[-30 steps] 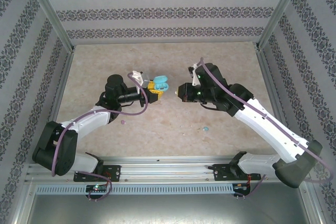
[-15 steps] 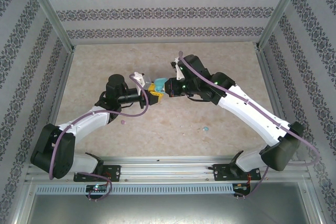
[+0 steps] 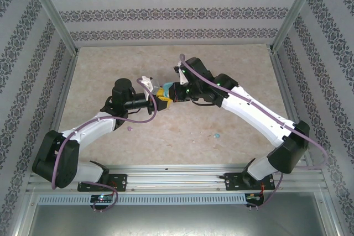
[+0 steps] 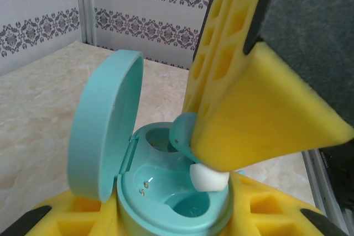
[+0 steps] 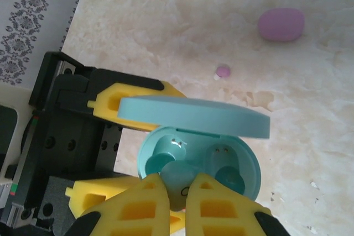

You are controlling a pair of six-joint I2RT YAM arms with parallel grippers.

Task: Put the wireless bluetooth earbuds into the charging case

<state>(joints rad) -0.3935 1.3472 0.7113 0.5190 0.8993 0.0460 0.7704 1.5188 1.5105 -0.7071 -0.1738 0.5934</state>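
My left gripper (image 3: 158,100) is shut on the light blue charging case (image 4: 166,203), whose lid (image 4: 105,125) stands open. Its yellow fingers (image 5: 128,95) clamp the case from both sides. My right gripper (image 5: 180,181) is shut on a light blue earbud (image 5: 178,179). The earbud (image 4: 183,130) hangs just above the case's two empty sockets, and its white tip (image 4: 209,178) points down at the near socket. In the top view both grippers meet at the case (image 3: 165,92) at mid-table. Another blue earbud (image 3: 217,135) and a pink earbud (image 3: 129,129) lie loose on the table.
A pink oval case (image 5: 280,24) lies closed on the marble-patterned tabletop, with the pink earbud (image 5: 223,71) near it. Patterned walls and metal frame posts (image 3: 52,20) enclose the table. The aluminium rail (image 3: 177,178) carrying the arm bases runs along the near edge.
My right arm has swung left and brought its earbud from about mid-table to right over the open case. The left arm has held the case still.
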